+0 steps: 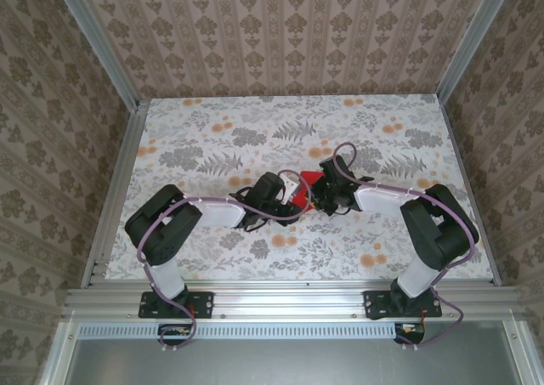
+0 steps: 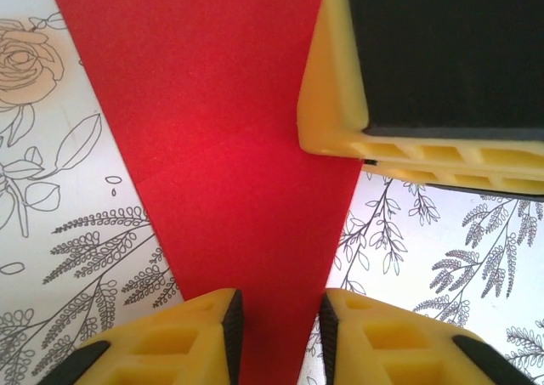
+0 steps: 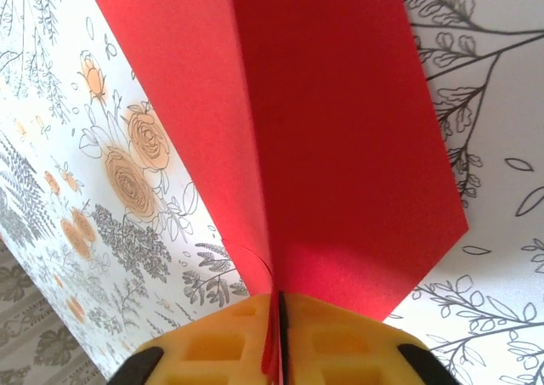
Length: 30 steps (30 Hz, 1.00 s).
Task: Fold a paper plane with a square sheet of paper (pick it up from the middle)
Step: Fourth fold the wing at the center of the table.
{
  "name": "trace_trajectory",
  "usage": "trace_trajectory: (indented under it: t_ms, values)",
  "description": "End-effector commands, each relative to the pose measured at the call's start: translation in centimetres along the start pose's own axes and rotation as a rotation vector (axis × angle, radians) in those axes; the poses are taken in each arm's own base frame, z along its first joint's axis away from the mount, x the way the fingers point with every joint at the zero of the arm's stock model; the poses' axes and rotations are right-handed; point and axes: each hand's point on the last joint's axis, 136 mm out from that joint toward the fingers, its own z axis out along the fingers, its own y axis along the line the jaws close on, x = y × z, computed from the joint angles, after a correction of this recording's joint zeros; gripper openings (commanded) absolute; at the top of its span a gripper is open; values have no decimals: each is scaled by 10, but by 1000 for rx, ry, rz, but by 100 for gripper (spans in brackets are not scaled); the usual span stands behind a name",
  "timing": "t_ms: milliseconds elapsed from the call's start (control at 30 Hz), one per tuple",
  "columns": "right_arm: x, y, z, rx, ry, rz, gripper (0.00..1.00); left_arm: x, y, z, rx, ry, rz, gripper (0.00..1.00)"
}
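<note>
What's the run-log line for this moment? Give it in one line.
stage: mid-fold | red paper: creased, tapering | left gripper: open, astride paper | right gripper: shut on paper

Spread edge to edge over the table (image 1: 195, 138): a white print of grey ferns and orange blossoms. Near its middle, a folded sheet of red paper (image 1: 311, 178), resting or lifted cannot be told. Nearer than the paper, along the table's edge, a metal rail (image 1: 289, 298) carrying two arm bases (image 1: 166, 303).
</note>
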Motion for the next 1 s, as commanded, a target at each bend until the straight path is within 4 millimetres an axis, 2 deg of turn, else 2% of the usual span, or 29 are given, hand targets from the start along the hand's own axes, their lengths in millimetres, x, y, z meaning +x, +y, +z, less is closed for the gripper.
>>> trace_trajectory:
  t_ms: [0, 100, 200, 400, 633, 767, 967]
  values:
    - [3, -1, -2, -12, 29, 19, 21, -9, -3, 4, -3, -12, 22, 27]
    - [2, 3, -5, -35, 33, -19, 33, -7, -4, 5, 5, -5, 18, 21]
    - [-3, 3, -12, -60, 12, -56, 41, -7, -5, 6, 17, -2, 8, 17]
    - [-10, 17, -29, -173, 1, -216, 46, -5, -7, 7, 54, 10, -25, 12]
    - [-19, 21, -35, -300, -25, -378, 45, -7, -8, 5, 126, 4, -83, 8]
    - [-17, 17, -27, -293, 4, -475, 42, -10, -9, 6, 182, 1, -130, 7]
    - [-12, 14, -10, -297, 73, -527, 33, -7, -10, 8, 255, 15, -194, 5]
